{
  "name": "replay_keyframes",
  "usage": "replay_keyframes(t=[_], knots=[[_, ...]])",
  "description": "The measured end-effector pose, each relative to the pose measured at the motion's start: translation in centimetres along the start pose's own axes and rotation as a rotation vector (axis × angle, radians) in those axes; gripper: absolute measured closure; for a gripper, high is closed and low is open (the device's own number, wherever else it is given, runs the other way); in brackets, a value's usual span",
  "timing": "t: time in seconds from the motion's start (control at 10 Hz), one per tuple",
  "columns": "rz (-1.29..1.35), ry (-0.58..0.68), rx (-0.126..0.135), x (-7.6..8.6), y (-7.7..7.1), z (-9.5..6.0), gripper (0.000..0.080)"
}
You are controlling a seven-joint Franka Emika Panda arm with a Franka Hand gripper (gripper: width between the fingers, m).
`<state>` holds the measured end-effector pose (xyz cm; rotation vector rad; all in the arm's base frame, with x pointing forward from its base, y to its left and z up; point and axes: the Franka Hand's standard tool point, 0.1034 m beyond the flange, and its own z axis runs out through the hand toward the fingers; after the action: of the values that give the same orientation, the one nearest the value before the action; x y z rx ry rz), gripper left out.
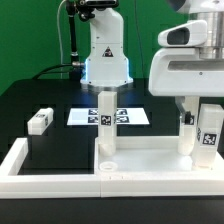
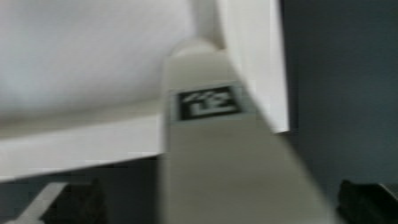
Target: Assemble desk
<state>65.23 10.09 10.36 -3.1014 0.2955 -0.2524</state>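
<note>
The white desk top (image 1: 150, 158) lies along the front of the table with white legs standing on it. One tagged leg (image 1: 105, 125) stands at its left end and another leg (image 1: 185, 135) near the exterior view's right. My gripper (image 1: 207, 125) hangs over that right end, around a tagged leg (image 1: 211, 135). In the wrist view this leg (image 2: 210, 120) runs up between my dark fingers (image 2: 50, 205). A gap shows on each side of it, so my gripper (image 2: 205, 208) is open. Behind the leg is the desk top (image 2: 89, 60) with its raised rim. A loose leg (image 1: 40, 122) lies at the exterior view's left.
The marker board (image 1: 125, 117) lies flat in front of the robot base (image 1: 105, 60). Long white bars (image 1: 30, 165) border the black table at the front and the exterior view's left, close against the desk top.
</note>
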Motion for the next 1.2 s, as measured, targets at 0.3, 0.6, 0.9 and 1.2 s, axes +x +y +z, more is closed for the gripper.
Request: replay_keyframes(t=[0.3,0.6,0.9,1.2], knots=[[0.053,-0.01,-0.002,-0.1,-0.1,0.0,0.0416],[0.298,-0.012,-0.002,-0.1,0.0,0.1,0.0512],[0.657,-0.032,-0.043,-0.2,-0.1,0.1,0.0512],[1.067,-0.076,-0.025,-0.1,0.8,0.3,0.0511]])
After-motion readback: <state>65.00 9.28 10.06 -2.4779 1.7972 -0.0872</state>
